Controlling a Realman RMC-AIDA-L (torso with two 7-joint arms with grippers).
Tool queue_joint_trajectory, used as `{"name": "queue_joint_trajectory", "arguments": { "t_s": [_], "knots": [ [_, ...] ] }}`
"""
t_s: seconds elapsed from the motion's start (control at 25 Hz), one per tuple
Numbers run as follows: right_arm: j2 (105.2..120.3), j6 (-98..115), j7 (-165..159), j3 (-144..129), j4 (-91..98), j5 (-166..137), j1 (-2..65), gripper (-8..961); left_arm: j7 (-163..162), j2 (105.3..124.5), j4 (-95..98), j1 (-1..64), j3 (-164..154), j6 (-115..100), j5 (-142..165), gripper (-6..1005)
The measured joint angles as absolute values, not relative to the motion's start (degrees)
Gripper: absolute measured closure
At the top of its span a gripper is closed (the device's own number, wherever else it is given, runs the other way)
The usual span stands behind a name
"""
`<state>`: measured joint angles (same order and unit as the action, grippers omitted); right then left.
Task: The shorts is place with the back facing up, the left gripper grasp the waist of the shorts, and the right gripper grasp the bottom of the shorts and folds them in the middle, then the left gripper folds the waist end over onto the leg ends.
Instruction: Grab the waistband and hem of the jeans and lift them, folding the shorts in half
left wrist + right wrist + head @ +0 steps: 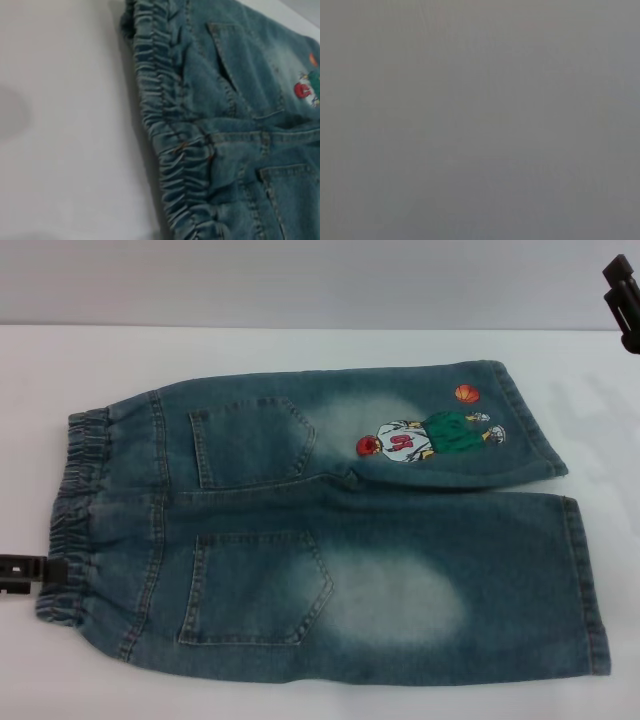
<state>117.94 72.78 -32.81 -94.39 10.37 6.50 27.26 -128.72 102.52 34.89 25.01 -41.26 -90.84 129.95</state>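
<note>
The table [300,350] is white, and the shorts [400,570] lie flat across it, back pockets up, the far leg angled with its cartoon patch [430,435] showing. The waist of the shorts [75,515] points to the robot's left, the leg ends [590,580] to its right. The left gripper [45,572] comes in low from the left edge and meets the near part of the waistband; whether its jaws are apart or together cannot be told. The right gripper [625,295] hangs raised at the far right, well apart from the denim, its jaws seemingly apart.
</note>
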Motion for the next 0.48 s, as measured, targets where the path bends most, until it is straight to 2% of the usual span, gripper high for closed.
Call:
{"name": "queue_joint_trajectory", "arguments": {
  "t_s": [0.48],
  "knots": [
    [118.02, 72.31, -32.85, -94.39, 10.37, 6.31, 27.33, 386, -128.76, 102.72, 34.89, 25.14, -41.47, -90.92, 130.36, 176]
  ]
}}
